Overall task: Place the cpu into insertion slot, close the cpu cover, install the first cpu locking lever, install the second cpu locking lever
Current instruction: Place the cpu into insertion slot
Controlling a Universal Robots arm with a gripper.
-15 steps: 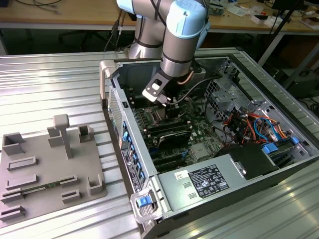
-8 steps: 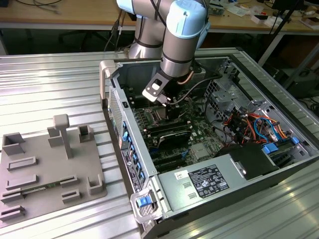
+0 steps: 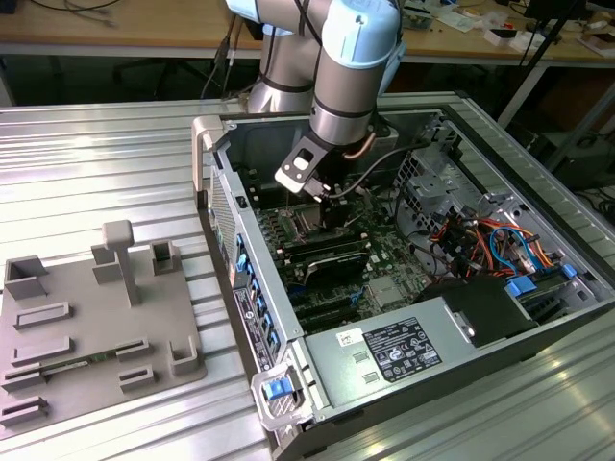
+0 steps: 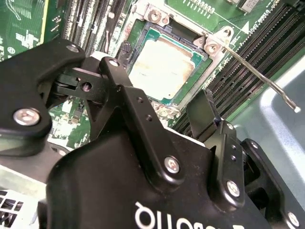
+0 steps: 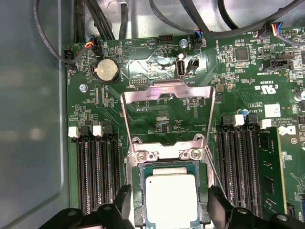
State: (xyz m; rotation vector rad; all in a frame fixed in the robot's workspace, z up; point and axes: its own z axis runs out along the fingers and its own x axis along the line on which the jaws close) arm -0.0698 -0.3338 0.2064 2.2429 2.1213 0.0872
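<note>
**CPU seated, cover up**

The cpu (image 5: 170, 198) lies flat inside the insertion slot (image 5: 139, 195). The gripper (image 5: 170, 202) hangs over the slot, fingers spread wide on either side of it, gripping nothing. The cpu cover (image 5: 167, 89) stands flipped open at the slot's hinge edge.

Silver-grey cpu (image 5: 170, 198), green motherboard (image 5: 228, 81), black memory slots (image 5: 97, 176).

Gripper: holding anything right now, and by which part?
Nothing held. Black gripper is open, straddling the silver-grey square cpu lying in the silver-framed insertion slot.
</note>
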